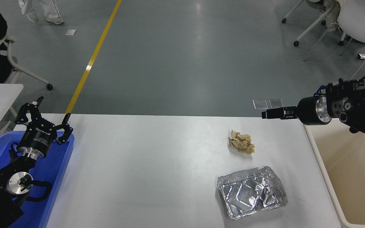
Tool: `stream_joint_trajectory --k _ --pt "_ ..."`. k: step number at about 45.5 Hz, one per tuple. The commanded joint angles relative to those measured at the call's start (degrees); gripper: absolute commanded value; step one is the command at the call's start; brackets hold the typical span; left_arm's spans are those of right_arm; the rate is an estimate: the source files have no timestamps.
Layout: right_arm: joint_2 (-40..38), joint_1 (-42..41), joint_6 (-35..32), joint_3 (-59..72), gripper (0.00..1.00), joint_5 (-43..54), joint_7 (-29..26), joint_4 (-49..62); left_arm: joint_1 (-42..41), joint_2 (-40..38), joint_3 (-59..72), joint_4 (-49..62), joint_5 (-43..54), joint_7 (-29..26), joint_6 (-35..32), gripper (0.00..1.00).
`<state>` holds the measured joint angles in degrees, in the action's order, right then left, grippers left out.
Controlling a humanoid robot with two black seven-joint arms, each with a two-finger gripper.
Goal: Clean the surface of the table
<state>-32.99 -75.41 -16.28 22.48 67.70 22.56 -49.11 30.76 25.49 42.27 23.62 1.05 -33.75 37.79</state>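
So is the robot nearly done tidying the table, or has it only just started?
Only just started, it seems. Nothing looks cleared: the crumpled brown paper and the squashed foil tray both lie on the table surface, and the visible part of the beige tub looks empty. The right gripper hangs over the table's far right corner, holding nothing. The left gripper is parked, open, over the blue bin.
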Motion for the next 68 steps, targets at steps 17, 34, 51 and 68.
stream_joint_trajectory --k 17,34,51,68 --pt "5.7 3.5 0.4 12.9 0.92 7.2 0.1 -1.2 0.0 0.0 0.0 0.0 0.0 0.0 0.0 1.0" --pt "4.5 6.5 0.6 12.9 0.92 8.5 0.1 -1.8 0.0 0.0 0.0 -0.1 0.0 0.0 0.0 1.0" --pt "4.7 10.3 2.2 12.8 0.87 9.3 0.0 -1.7 0.0 0.0 0.0 0.0 0.0 0.0 0.0 1.0" --pt "4.8 11.6 5.2 12.8 0.79 9.3 0.0 -0.9 0.0 0.0 0.0 0.0 0.0 0.0 0.0 1.0"
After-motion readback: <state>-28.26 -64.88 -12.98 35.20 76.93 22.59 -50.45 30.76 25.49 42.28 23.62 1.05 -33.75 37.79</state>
